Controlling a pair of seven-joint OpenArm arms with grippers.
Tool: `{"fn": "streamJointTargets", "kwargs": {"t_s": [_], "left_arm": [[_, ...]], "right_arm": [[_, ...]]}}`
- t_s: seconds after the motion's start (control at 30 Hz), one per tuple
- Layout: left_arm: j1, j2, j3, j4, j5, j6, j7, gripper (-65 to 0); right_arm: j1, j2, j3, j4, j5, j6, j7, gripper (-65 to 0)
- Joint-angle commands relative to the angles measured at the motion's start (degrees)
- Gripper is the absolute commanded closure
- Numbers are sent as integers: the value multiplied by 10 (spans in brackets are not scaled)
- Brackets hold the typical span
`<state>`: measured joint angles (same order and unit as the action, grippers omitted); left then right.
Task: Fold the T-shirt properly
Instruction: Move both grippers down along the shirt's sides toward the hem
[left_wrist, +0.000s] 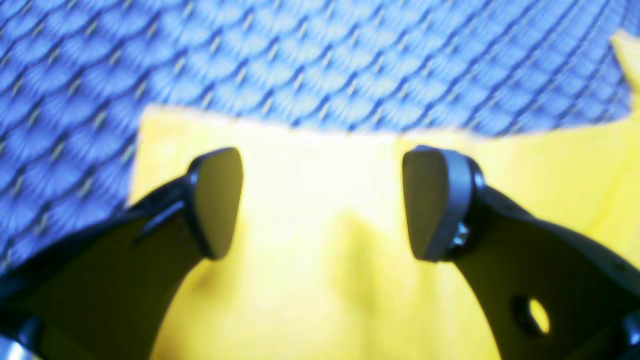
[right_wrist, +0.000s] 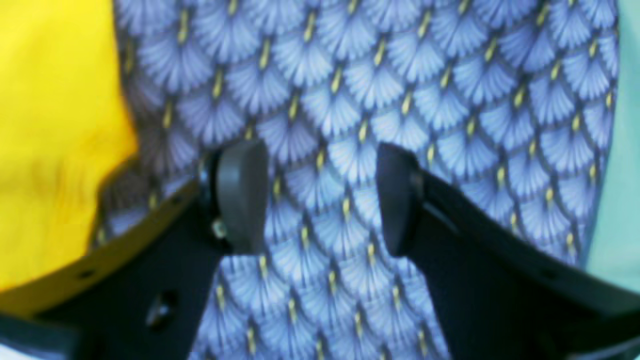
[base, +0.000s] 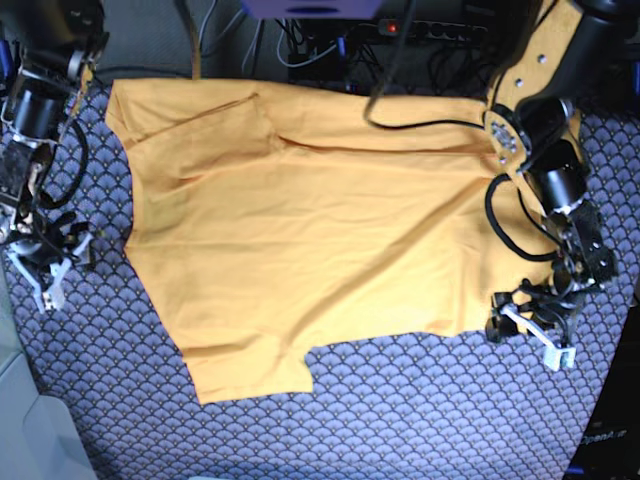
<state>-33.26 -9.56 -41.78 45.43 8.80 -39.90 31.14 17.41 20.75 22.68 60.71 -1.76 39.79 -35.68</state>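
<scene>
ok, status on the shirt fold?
Left gripper open over the T-shirt edge. Right gripper open over bare cloth, beside the shirt. Shirt flat, unfolded. Nothing in the way.

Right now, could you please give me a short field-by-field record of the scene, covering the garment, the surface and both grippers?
garment: T-shirt, yellow-orange, spread out flat on the cloth, not yet folded
surface: patterned cloth, blue with a fan-scale print
left gripper: open, over an edge of the shirt, nothing between the jaws
right gripper: open, over bare cloth beside the shirt, holding nothing
background: cables along the far edge
</scene>
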Motion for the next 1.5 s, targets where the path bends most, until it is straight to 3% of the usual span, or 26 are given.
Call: {"fn": "streamJointTargets", "kwargs": {"t_s": [0.0,0.2,0.3,0.47,0.57,0.9,1.0,1.07,1.23,1.47], "left_arm": [[-27,-13,2,-10,-10,-1,-21,-486],[-59,-29,2,-89,-6,-1,-74,-486],[-59,-34,4,-102,-6,46,-96,-486],[-58,-47,55,-115,-6,76,-108,-486],[-56,-67,78,-118,-7,122,-113,-486],[-42,-79,103,-122,-6,137,-116,-486],[-45,-82,103,-178,-6,195,-162,-486],[-46,-88,103,-214,-6,216,-198,-486],[-53,-97,103,-262,-6,219,-240,-486],[-65,-97,116,-264,-6,220,-244,-486]], "right_arm": [[19,10,1,-4,-5,2,16,-355],[46,6,2,-28,-51,2,50,-355],[49,0,2,-28,-51,2,50,-355],[48,-8,2,-28,-51,2,50,-355],[45,-8,2,-26,-51,2,51,-355],[36,-9,3,-26,-51,2,47,-355],[36,-10,4,-26,-51,2,47,-355],[36,-10,4,-26,-51,2,47,-355],[35,-7,4,-26,-51,2,47,-355],[23,-10,4,-25,-51,2,50,-355]]}}
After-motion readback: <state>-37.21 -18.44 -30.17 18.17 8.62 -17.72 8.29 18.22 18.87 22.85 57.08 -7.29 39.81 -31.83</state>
